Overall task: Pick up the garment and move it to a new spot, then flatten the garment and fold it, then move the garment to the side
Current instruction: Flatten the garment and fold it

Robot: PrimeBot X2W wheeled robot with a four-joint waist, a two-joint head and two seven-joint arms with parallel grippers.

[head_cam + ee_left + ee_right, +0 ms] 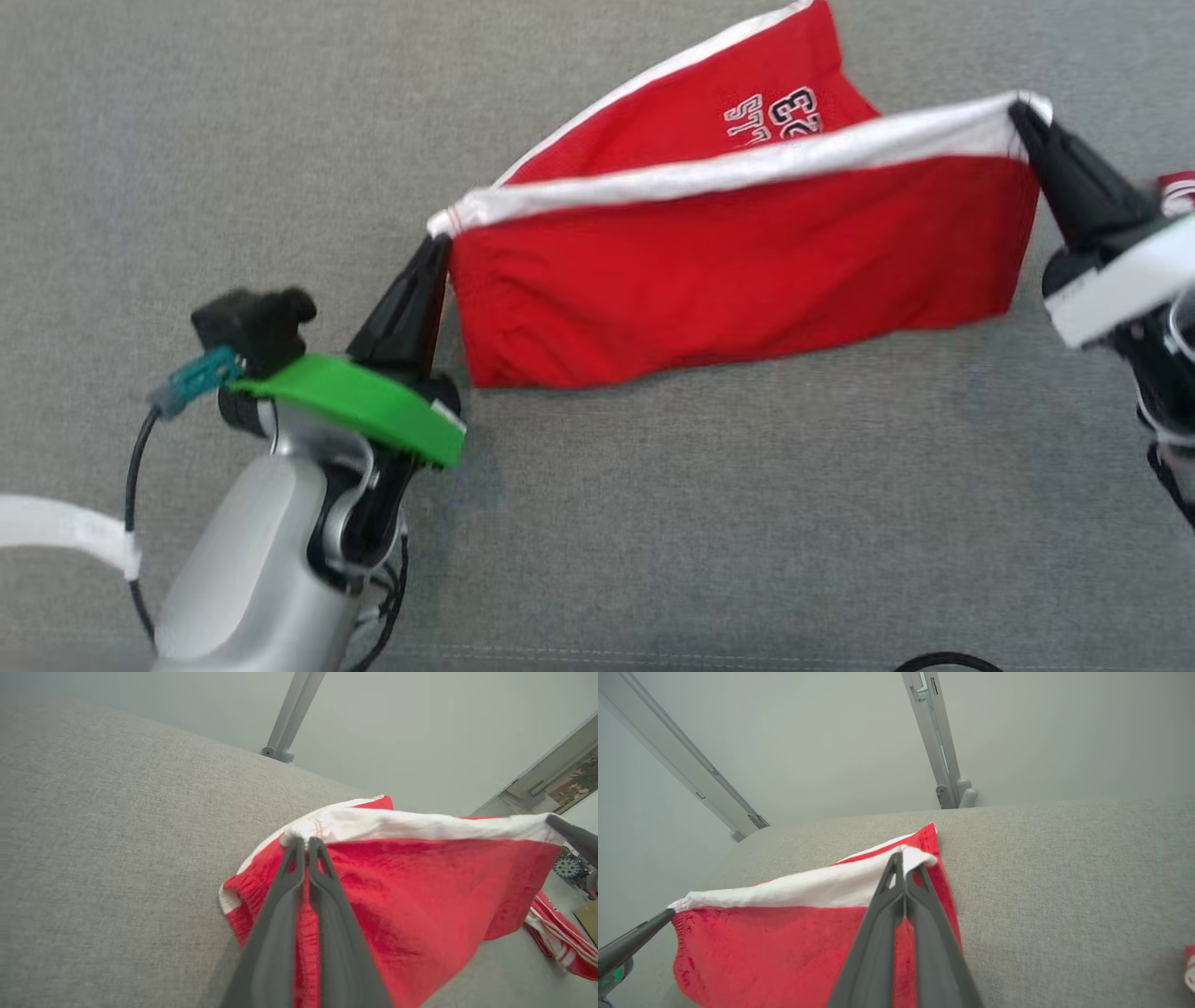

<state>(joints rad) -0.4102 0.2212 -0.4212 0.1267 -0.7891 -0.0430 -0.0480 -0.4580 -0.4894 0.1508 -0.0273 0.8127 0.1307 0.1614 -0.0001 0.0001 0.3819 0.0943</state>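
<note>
I have one garment [738, 271] in play, red with a white band along one edge, and both grippers are on it. My left gripper [439, 243] has its two fingers pinched tight on one end of the white band. My right gripper [1019, 110] has its two fingers clamped on the other end. The band runs taut and nearly straight from one set of tips to the other.

Below the band, toward my wrists, a red panel hangs slack with its lower edge near the grey surface [653, 523]. Beyond the band, past the fingertips, the rest of the garment lies on that surface, and its print, a "23" and some letters, reads sideways to me.

From the left wrist, the fingers [285, 891] come together on the band's stitched corner, and the right gripper [552, 820] holds the far end off to that side. From the right wrist, the closed tips [906, 856] bite the white corner.

A second red cloth [1178, 191] with white stripes lies just outside my right gripper, apart from the garment. The right wrist view shows two metal posts [941, 746] beyond the surface's far edge.
</note>
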